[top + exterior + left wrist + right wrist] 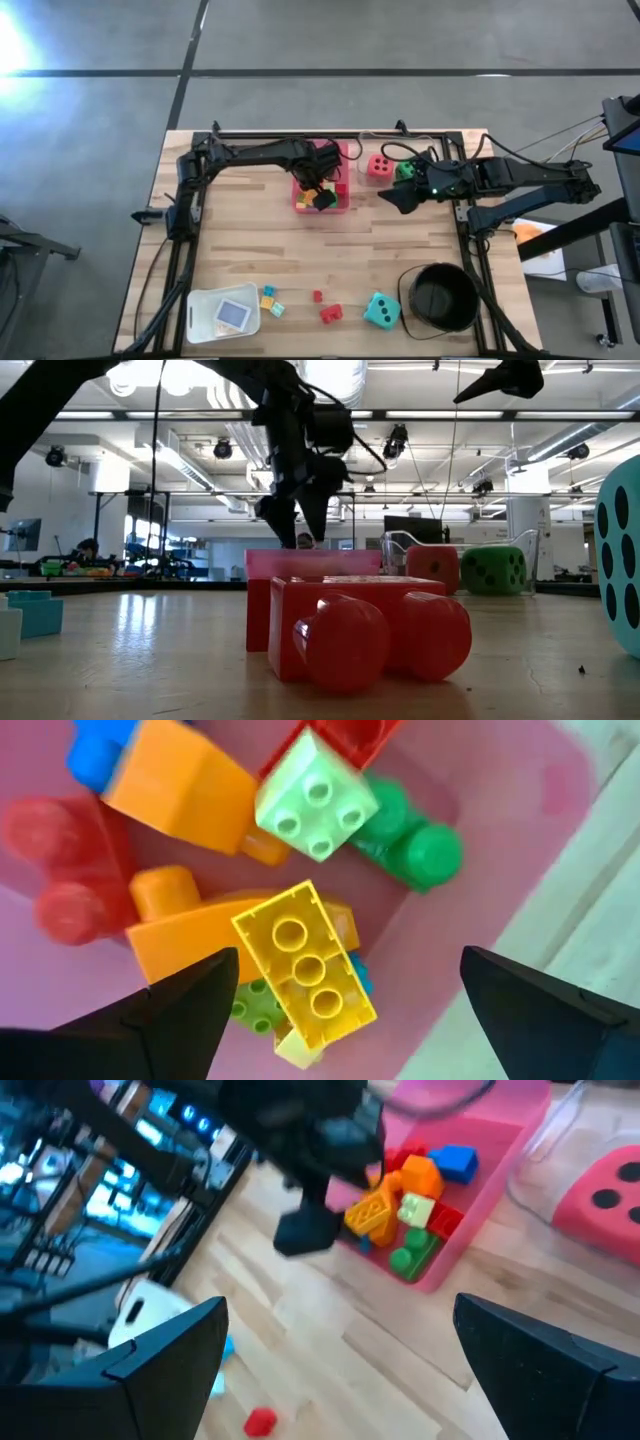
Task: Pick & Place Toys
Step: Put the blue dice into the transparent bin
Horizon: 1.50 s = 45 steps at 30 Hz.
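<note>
A pink tray point(345, 206) stands at the table's far middle and holds several bricks: a yellow brick point(305, 965) on top, orange point(180, 780), red, green and blue ones around it. My left gripper point(350, 955) hangs open just above these bricks, pointing down, with nothing between its fingers. My right gripper point(385, 197) is open in the air to the tray's right, beside the red die point(379, 166) and the green die point(405, 171). A teal die point(381, 311) and two red bricks point(330, 314) rest on the table near its front edge.
A black round bucket point(440, 297) stands at the front right. A white box point(225, 313) with a card in it sits at the front left, small bricks point(269, 298) beside it. A clear container point(560, 1140) holds the red die.
</note>
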Each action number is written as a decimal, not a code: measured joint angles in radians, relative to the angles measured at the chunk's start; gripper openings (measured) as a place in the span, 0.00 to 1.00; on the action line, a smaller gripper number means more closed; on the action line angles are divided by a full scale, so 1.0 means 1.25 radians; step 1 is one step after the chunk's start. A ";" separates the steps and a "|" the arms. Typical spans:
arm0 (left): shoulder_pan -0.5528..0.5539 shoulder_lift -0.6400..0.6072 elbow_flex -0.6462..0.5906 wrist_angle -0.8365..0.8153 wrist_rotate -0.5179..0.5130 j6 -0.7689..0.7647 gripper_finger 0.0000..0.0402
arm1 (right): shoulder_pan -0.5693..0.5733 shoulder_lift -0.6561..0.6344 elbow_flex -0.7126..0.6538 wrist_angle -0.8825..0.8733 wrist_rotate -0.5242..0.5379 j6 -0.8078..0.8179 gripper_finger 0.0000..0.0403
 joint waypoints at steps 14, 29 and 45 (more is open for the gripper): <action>-0.055 -0.204 0.000 0.009 0.089 -0.120 0.96 | 0.000 0.000 0.001 -0.042 -0.287 -0.184 0.95; -0.321 -0.527 -0.152 0.138 0.001 -0.291 0.97 | 0.098 0.239 0.050 -0.171 -0.454 -0.102 0.95; -0.542 -0.748 -0.356 0.275 -0.142 -0.400 0.97 | 0.278 0.504 0.282 -0.252 -0.356 -0.140 0.95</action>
